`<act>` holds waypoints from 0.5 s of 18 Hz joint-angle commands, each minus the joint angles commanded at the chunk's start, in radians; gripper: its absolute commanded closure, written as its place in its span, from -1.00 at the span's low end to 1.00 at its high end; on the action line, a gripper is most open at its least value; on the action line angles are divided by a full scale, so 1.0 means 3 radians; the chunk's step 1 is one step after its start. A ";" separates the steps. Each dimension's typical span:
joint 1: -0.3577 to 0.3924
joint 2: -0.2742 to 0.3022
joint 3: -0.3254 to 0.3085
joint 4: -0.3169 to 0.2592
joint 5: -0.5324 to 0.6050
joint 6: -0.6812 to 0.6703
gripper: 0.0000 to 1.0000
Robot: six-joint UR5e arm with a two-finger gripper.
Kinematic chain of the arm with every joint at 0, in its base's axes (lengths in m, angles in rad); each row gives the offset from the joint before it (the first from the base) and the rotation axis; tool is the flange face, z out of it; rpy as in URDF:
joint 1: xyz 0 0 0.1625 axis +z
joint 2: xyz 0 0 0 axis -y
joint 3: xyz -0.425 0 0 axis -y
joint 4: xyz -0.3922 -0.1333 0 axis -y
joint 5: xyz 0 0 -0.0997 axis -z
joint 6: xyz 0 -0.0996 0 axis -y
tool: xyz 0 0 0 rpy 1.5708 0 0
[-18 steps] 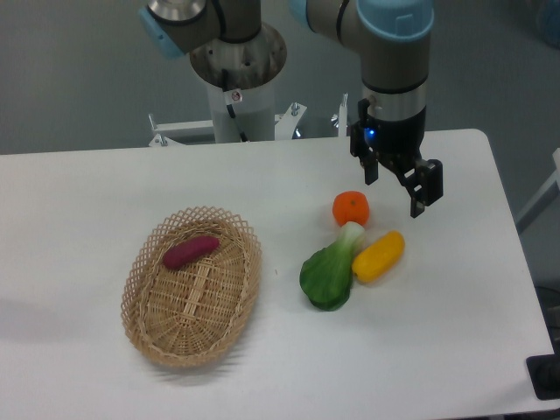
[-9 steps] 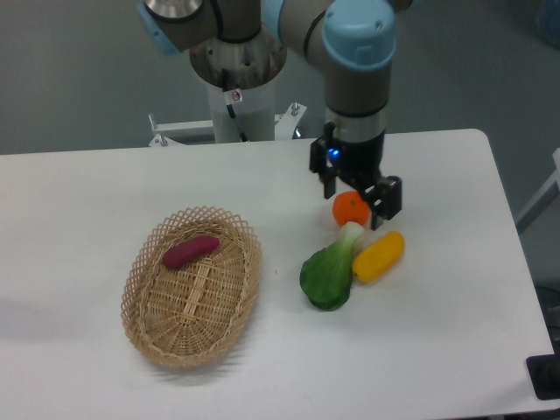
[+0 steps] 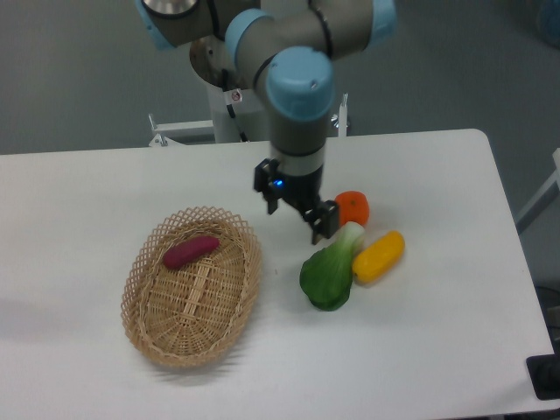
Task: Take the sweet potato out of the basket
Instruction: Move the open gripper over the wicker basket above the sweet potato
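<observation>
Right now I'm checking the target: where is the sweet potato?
The sweet potato lies inside the basket, in its upper part on the table's left side, left of the tool and apart from it.

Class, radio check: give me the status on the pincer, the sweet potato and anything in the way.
Pincer open, empty, right of the basket. Sweet potato lying in basket's far end, untouched. Nothing over it; greens, orange sit off to the right.
</observation>
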 joint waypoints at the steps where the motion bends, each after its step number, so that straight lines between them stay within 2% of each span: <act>1: -0.0072 -0.0066 0.0010 0.0041 0.0015 -0.0016 -1.00; 3: -0.0210 -0.0128 -0.0005 0.0173 0.0026 -0.0102 -1.00; 9: -0.0543 -0.0302 -0.0092 0.0184 0.0173 0.0101 -1.00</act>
